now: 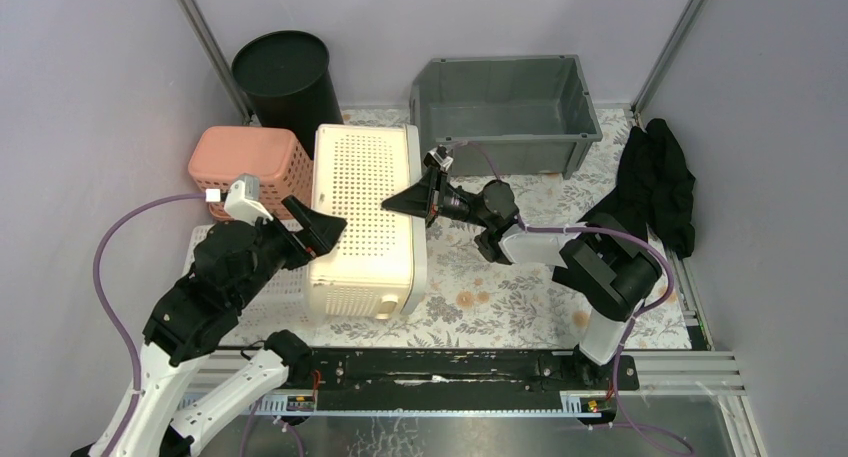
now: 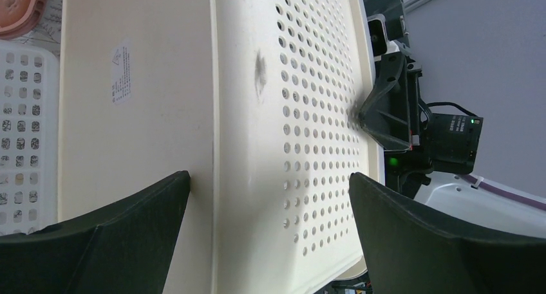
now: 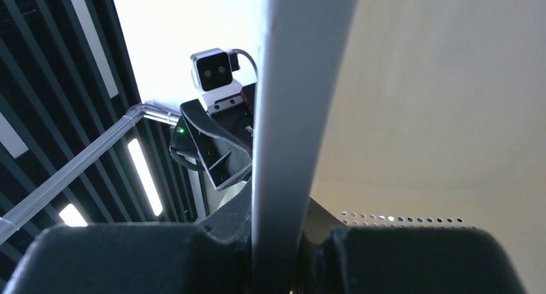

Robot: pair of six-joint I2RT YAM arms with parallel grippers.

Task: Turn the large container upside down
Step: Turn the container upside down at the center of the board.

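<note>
The large container (image 1: 365, 217), cream with perforated walls, lies on its side in the middle of the table, a perforated wall facing up. Its plain base with a sticker (image 2: 122, 69) faces my left arm and its open mouth faces right. My left gripper (image 1: 318, 227) stands open at the base-side edge, its fingers straddling the corner between base and perforated wall (image 2: 269, 177), one finger (image 2: 129, 229) over the base. My right gripper (image 1: 415, 202) is shut on the container's rim (image 3: 302, 114), which runs up between its pads (image 3: 309, 249).
A pink basket (image 1: 248, 162) and a black round bin (image 1: 285, 77) stand behind the container at the left. A grey open bin (image 1: 505, 102) stands at the back right. A black cloth (image 1: 655, 182) lies at the right edge. A flat white basket (image 1: 260, 297) lies under my left arm.
</note>
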